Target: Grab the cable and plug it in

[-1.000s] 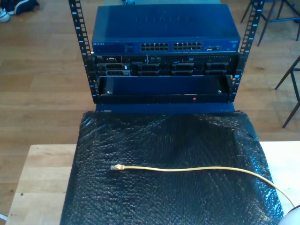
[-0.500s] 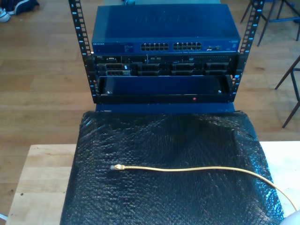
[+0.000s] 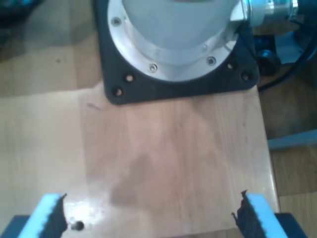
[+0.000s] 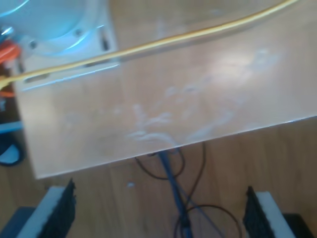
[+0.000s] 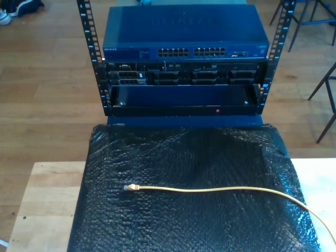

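Note:
The yellow cable (image 5: 210, 189) lies across a black bubble-wrap sheet (image 5: 184, 157), and its clear plug (image 5: 127, 187) points toward the exterior view's left. From there the cable runs off at the exterior view's lower right. A stretch of the cable (image 4: 173, 39) also crosses a pale wooden tabletop (image 4: 198, 99) in the second wrist view, well ahead of my second gripper (image 4: 161, 213). That gripper is open with nothing between its fingers. My first gripper (image 3: 153, 220) is open too, over bare wood near a robot base plate (image 3: 178, 84).
A rack (image 5: 94, 68) behind the sheet holds a blue network switch (image 5: 184, 31) with rows of ports (image 5: 191, 52), and more units sit below it. Dark wires (image 4: 173, 183) lie on the floor past the table edge. Chair legs (image 5: 325, 94) stand at the exterior view's right.
A pale rounded arm part at the exterior view's lower right corner has slid out of the picture. The cable and plug have not moved.

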Controlling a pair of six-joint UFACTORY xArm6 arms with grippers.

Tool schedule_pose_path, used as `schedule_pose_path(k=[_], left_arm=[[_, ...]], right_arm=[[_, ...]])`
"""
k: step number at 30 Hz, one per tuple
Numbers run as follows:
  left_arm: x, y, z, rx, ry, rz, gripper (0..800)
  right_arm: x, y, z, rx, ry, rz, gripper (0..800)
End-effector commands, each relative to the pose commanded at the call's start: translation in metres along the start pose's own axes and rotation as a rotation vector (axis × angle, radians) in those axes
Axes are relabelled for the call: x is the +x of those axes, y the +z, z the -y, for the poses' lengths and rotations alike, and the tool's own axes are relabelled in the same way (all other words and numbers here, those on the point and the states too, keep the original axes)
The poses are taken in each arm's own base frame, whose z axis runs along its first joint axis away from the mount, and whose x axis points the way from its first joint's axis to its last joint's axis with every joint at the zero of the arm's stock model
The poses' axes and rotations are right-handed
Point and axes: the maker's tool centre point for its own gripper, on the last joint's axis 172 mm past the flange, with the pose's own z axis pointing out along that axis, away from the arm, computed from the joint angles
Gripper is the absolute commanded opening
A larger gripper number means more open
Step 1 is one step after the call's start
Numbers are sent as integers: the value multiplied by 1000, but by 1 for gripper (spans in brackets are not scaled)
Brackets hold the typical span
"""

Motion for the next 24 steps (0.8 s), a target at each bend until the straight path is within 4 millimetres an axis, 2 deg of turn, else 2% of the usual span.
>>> schedule_pose_path(k=[7, 11, 24], left_arm=[[23, -9, 21, -50, -5, -51, 800], [27, -13, 39, -39, -24, -47, 800], [41, -11, 66, -91, -77, -41, 800]], right_arm=[[43, -17, -22, 14, 14, -135, 800], [62, -24, -31, 16, 37, -192, 800], [129, -32, -69, -7, 37, -413, 800]])
